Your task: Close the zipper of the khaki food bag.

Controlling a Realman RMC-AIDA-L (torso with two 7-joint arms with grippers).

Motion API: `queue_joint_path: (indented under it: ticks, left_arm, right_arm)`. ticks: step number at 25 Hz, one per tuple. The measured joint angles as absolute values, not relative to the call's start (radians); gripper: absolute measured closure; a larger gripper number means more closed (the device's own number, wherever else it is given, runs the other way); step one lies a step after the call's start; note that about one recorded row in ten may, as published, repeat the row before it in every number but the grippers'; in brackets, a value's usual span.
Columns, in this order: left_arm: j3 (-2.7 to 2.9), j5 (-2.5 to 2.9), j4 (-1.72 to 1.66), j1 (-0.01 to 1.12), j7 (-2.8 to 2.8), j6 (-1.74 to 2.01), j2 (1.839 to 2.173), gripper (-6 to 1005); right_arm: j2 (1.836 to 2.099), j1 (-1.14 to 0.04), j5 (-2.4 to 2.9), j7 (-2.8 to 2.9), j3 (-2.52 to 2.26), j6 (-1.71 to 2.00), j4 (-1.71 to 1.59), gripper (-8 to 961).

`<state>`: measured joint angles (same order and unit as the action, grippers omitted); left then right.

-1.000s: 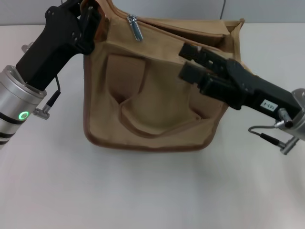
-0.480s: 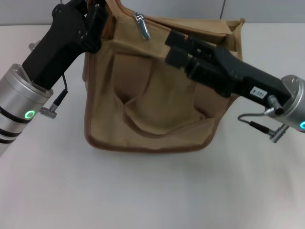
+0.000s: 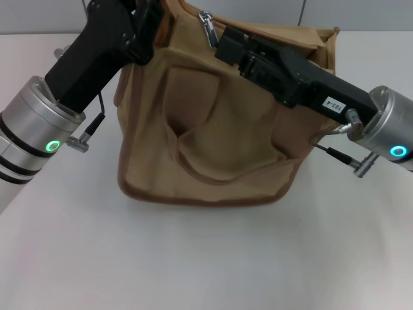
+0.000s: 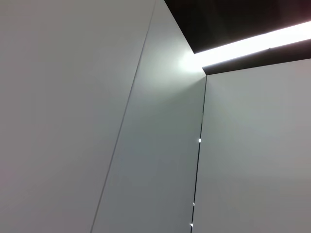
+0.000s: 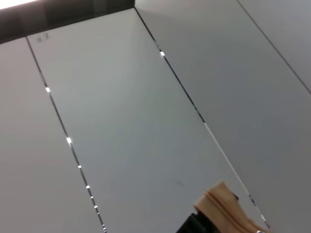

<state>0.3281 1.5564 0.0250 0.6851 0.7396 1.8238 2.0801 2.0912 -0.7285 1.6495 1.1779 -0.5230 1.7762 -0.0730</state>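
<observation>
Here my left gripper (image 3: 150,29) pinches the bag (image 3: 206,148) corner to brace it; my right gripper (image 3: 226,45) reaches the zipper (image 3: 271,29) pull (image 3: 208,27), grip unclear.

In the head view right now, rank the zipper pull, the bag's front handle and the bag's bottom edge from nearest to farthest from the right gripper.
1. Zipper pull, at the bag's top, just beside the right gripper.
2. Front handle, lower on the bag's front face.
3. Bottom edge, lowest, against the table.
</observation>
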Motion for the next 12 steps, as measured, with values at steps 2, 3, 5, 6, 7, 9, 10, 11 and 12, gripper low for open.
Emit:
queue_joint_path:
  ticks: [2, 3, 5, 6, 7, 9, 10, 11, 12]
  left_arm:
    - [0.333, 1.556, 0.026, 0.69, 0.739, 1.824, 2.08, 978]
    - [0.336, 1.557, 0.026, 0.693, 0.739, 1.824, 2.08, 978]
    - [0.338, 1.557, 0.026, 0.696, 0.739, 1.823, 2.08, 978]
    - [0.338, 1.557, 0.027, 0.699, 0.739, 1.823, 2.08, 978]
    - [0.339, 1.557, 0.029, 0.702, 0.739, 1.823, 2.08, 978]
    - [0.339, 1.557, 0.032, 0.707, 0.739, 1.822, 2.08, 978]
    - [0.34, 1.557, 0.035, 0.711, 0.739, 1.822, 2.08, 978]
    - [0.341, 1.557, 0.037, 0.714, 0.739, 1.822, 2.08, 978]
    - [0.341, 1.557, 0.037, 0.714, 0.739, 1.822, 2.08, 977]
  right_arm:
    - [2.091, -0.731, 1.648, 1.178, -0.518, 1.762, -0.066, 532]
    - [2.091, -0.732, 1.647, 1.178, -0.516, 1.753, -0.064, 532]
    - [2.091, -0.737, 1.647, 1.178, -0.518, 1.735, -0.06, 532]
    - [2.091, -0.745, 1.647, 1.178, -0.521, 1.717, -0.053, 532]
    - [2.091, -0.745, 1.647, 1.178, -0.521, 1.717, -0.053, 532]
    - [2.091, -0.751, 1.647, 1.179, -0.519, 1.706, -0.048, 531]
    - [2.091, -0.753, 1.647, 1.179, -0.517, 1.703, -0.046, 531]
    - [2.091, -0.757, 1.647, 1.179, -0.514, 1.701, -0.043, 531]
    - [2.091, -0.757, 1.647, 1.179, -0.514, 1.701, -0.043, 531]
